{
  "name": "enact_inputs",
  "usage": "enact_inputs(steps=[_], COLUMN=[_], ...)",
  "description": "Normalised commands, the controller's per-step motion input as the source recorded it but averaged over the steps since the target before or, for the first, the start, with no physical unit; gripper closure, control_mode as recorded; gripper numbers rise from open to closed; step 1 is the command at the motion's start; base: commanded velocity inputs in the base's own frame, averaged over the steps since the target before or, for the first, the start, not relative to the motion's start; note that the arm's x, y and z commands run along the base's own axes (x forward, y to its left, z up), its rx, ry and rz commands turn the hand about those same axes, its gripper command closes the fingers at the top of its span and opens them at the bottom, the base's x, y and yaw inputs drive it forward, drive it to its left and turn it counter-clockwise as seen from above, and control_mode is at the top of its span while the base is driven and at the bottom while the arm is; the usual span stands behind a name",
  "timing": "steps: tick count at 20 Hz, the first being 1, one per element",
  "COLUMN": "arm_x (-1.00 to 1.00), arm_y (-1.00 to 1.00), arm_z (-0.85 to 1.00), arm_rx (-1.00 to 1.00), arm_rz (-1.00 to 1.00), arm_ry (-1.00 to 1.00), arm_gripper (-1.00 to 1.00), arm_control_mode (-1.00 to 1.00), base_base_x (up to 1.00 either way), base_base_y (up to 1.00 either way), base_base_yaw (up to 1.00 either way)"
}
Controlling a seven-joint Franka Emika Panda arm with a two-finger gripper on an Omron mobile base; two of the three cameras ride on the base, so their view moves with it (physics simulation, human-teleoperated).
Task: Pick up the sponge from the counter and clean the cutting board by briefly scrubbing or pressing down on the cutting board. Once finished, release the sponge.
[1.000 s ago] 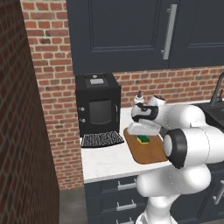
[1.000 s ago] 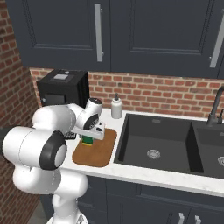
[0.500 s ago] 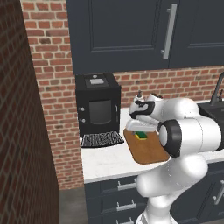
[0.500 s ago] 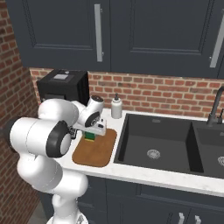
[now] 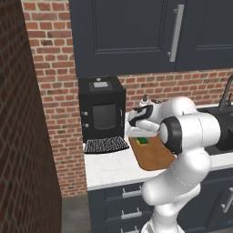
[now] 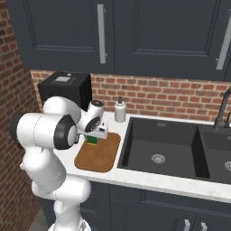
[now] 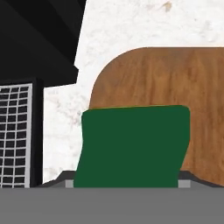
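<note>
Claw (image 7: 126, 183) around sponge (image 7: 133, 146), crosswise

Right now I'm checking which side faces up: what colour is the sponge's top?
Dark green, clearest in the hand view: small rectangular green-topped sponge.

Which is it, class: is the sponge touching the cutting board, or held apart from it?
Cannot tell. In the left base view the sponge appears low over the cutting board, but the gripper hides its underside.

Sponge (image 7: 133, 146): dark green top, yellow base; cutting board (image 7: 175, 78): brown wood grain; counter (image 7: 131, 26): white, faintly speckled; mat (image 5: 106, 145): black, pale grid lines; wall (image 6: 171, 97): red brick
</note>
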Motion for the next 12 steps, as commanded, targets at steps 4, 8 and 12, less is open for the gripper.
enact_inputs(steps=[4, 8, 12], arm_x=[0.35, 0.24, 0.15], arm_y=[0.18, 0.01, 0.0], arm_z=[-0.28, -0.16, -0.05], arm_rx=[-0.02, 0.0, 0.0], arm_rz=[0.0, 0.0, 0.0], arm_ry=[0.0, 0.0, -0.03], arm_gripper=[1.0, 1.0, 1.0], arm_control_mode=[-1.0, -1.0, -1.0], base_base_x=[0.0, 0.0, 0.0], base_base_y=[0.0, 0.0, 0.0], base_base_yaw=[0.0, 0.0, 0.0])
